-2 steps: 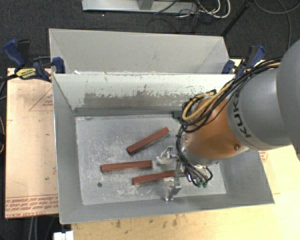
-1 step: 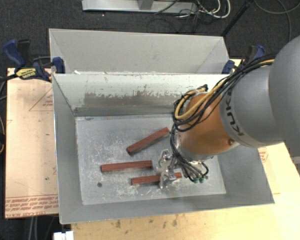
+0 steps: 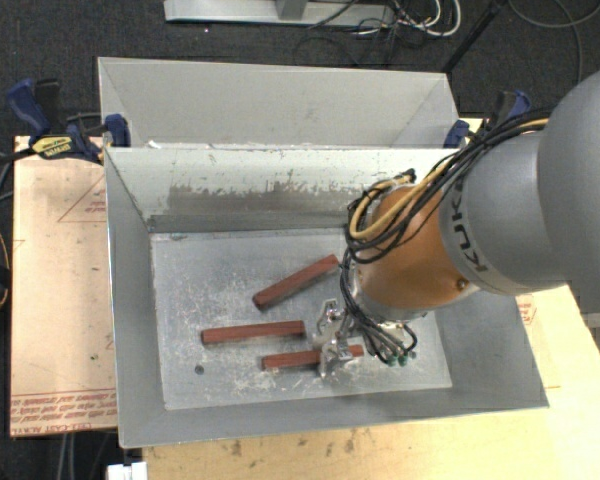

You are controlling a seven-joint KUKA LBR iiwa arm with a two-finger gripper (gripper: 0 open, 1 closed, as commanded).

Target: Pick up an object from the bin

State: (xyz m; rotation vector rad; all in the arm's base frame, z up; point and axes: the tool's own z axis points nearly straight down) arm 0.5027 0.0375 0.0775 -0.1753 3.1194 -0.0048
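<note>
- Hanging low over the front right of the grey metal bin point(image 3: 130, 298), the gripper point(image 3: 332, 353) sits at the right end of the reddish-brown flat bar nearest the front wall point(image 3: 285, 361).
- Whether the pincer is spread or pressed together, I cannot tell from where I stand.
- Taken so near its end, that long bar could tilt and slip free on the lift.
- The second brown bar point(image 3: 252, 334) lies just beside it and might get knocked; the third, slanted bar point(image 3: 295, 282) looks safely apart.
- Black lettering on the grey arm point(image 3: 510, 218) reads KUKA.
</note>
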